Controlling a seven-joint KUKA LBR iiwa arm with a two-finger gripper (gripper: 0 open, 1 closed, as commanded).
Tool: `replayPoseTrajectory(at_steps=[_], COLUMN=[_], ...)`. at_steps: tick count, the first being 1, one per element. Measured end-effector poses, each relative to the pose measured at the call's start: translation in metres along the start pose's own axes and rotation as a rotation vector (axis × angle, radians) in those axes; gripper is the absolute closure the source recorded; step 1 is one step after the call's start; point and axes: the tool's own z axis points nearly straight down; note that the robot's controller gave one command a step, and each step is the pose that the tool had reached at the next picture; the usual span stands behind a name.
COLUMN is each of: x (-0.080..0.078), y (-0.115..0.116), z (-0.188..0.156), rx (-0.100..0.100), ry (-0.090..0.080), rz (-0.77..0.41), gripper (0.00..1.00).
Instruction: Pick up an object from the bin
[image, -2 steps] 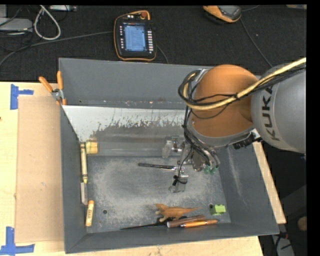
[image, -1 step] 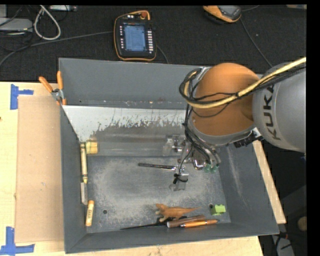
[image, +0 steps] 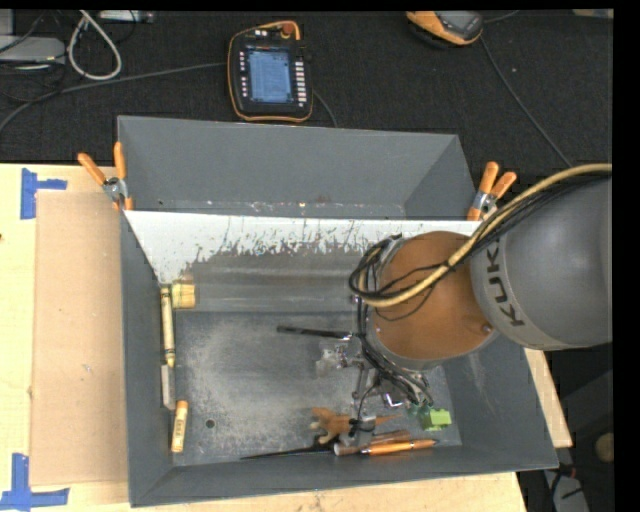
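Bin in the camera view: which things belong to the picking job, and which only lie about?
Job in hand: gripper; nearest to it, brown piece, orange pen, green block, by the near wall.
Lying about: yellow stick along the left wall; thin black stick mid-bin.

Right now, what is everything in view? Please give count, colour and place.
bin: one, grey, centre
tan cylinder: one, tan, floor's upper left
tan handle: one, tan, lower left wall
black stick: one, black, mid-floor
green block: one, green, lower right
orange pen: one, orange, by front wall
brown thing: one, brown, left of pen
devices: two, black and orange, beyond bin
arm: one, grey, from right
wrist cover: one, orange-brown, above claw
claw: one, dark, over the pen and brown thing
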Motion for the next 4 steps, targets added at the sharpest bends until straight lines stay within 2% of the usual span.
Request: replayPoseTrajectory(at_steps=[1, 2, 3, 4], x=[0.017, 0.018, 0.018, 0.022], y=[-0.011, -0.010, 0.009, 0.010], z=[-0.035, 0.009, 0.049, 0.051], rx=[-0.001, -0.001, 0.000, -0.001], ry=[-0.005, 0.011, -0.023, 0.004], rz=[0.142, 0.025, 0.137, 0.327], gripper=[0.00, 0.00, 0.00, 1.00])
